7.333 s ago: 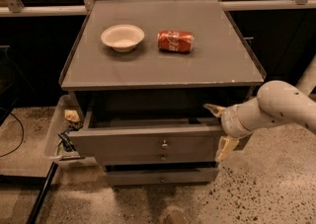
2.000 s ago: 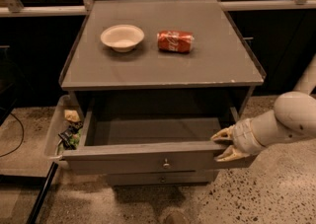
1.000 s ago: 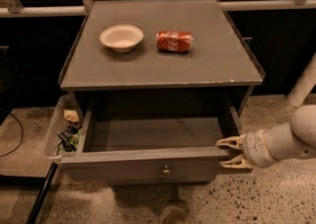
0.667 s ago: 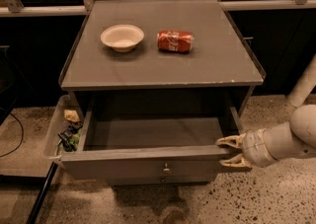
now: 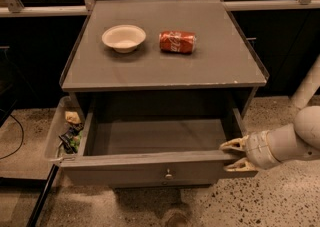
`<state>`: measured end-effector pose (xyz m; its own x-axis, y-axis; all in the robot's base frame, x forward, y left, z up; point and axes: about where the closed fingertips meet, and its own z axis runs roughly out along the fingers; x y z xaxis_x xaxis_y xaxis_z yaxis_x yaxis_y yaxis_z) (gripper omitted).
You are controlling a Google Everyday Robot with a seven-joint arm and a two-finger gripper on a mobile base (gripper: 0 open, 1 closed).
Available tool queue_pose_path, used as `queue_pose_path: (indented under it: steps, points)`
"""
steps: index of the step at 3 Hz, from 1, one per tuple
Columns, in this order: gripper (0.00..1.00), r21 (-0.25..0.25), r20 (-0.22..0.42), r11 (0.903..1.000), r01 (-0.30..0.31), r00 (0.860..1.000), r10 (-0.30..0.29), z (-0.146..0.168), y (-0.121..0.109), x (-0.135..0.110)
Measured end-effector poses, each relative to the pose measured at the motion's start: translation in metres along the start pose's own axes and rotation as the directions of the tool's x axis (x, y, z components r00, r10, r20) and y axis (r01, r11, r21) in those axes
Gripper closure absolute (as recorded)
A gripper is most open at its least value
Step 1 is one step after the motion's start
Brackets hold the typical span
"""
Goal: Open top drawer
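Note:
The top drawer [image 5: 150,167] of the grey cabinet stands pulled far out, its inside empty and its small round metal knob [image 5: 168,174] at the middle of the front panel. My gripper [image 5: 233,155] is at the drawer's right front corner, its two pale fingers spread above and below the top edge of the front panel. The white arm reaches in from the right. The lower drawers are hidden under the open one.
On the cabinet top [image 5: 220,66] sit a white bowl [image 5: 123,37] and a red soda can [image 5: 177,42] lying on its side. A clear bin [image 5: 56,133] with small clutter hangs at the cabinet's left. Speckled floor lies around; a white pipe [image 5: 307,88] stands at right.
Over the frames the drawer went from partly open to far out, with my gripper moving toward the camera along its right front corner. In the last second nothing visibly moved.

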<state>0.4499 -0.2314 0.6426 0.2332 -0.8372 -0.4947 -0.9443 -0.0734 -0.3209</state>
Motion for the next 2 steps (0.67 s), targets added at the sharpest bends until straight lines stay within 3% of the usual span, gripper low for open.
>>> queue_pose_path:
  steps: [1,2]
  points:
    - [0.12,0.000,0.000,1.0000,0.000,1.000,0.000,0.000,0.000,0.000]
    - [0.00,-0.029,0.024,0.9987,0.042,0.999,-0.041,0.005,-0.010,-0.012]
